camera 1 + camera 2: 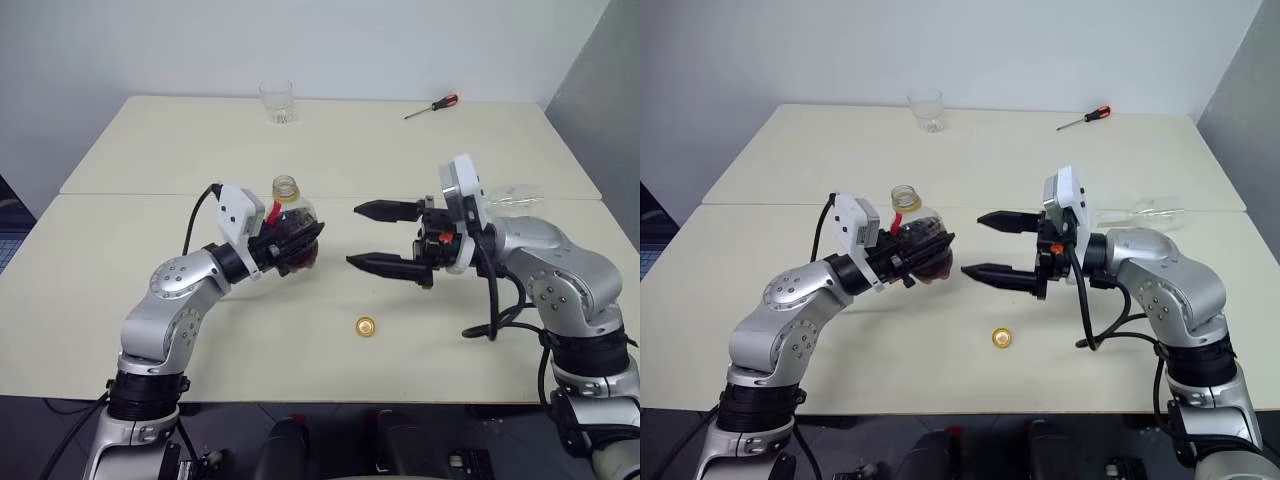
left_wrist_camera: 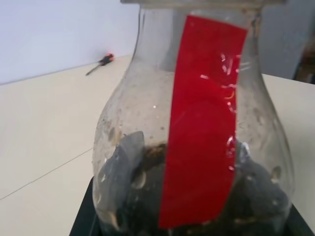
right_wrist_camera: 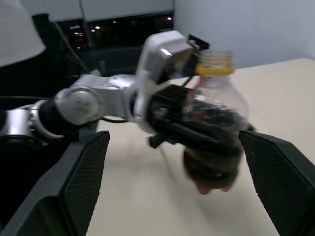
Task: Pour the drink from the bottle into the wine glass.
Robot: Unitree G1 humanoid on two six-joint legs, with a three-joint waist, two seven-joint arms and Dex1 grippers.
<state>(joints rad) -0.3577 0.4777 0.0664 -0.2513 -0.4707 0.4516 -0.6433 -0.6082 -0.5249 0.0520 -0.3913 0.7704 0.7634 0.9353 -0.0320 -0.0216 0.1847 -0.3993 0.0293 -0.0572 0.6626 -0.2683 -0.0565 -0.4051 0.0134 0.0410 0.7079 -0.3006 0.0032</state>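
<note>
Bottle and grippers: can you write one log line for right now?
left gripper: shut on bottle | cap: off, on table | right gripper: open, empty

A cream table (image 1: 150,330) made of two joined tops is seen. On it lie a yellow cap (image 1: 365,326) near the front, a clear tumbler (image 1: 277,101) and a screwdriver (image 1: 432,106) at the back, and a wine glass (image 1: 512,198) on its side at the right.

Clear bottle (image 1: 291,228) with red label strip, dark brown drink (image 2: 197,206), yellow cap (image 1: 365,326), cream table (image 1: 150,150).
</note>
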